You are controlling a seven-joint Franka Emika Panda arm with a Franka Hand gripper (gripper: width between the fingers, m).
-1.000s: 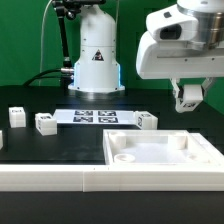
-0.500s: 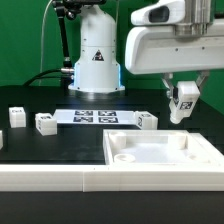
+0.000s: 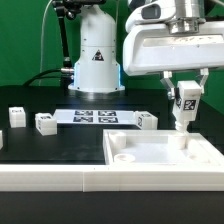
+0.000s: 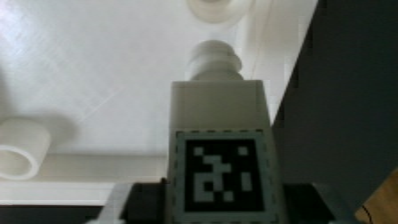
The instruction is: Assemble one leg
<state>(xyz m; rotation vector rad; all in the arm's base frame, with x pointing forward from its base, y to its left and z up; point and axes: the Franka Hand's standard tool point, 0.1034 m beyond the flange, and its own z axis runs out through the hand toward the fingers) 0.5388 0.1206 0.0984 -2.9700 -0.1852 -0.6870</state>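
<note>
My gripper (image 3: 186,98) is shut on the leg (image 3: 186,106), a small white post with a black-and-white tag. It holds the leg upright, just above the far right corner of the large white square panel (image 3: 150,160). In the wrist view the leg (image 4: 221,110) fills the middle, tag towards the camera, between my dark fingers (image 4: 139,203). Its narrow lower tip hangs over the white panel (image 4: 89,90) near the panel's edge. Round corner sockets (image 4: 22,146) show on the panel.
Three more legs lie on the black table: one (image 3: 17,116) and another (image 3: 45,123) at the exterior view's left, a third (image 3: 146,121) behind the panel. The marker board (image 3: 95,116) lies in front of the arm's white base (image 3: 97,55).
My gripper has moved towards the exterior view's left with the leg. The leg has turned from tilted to upright and come closer to the panel's far right corner.
</note>
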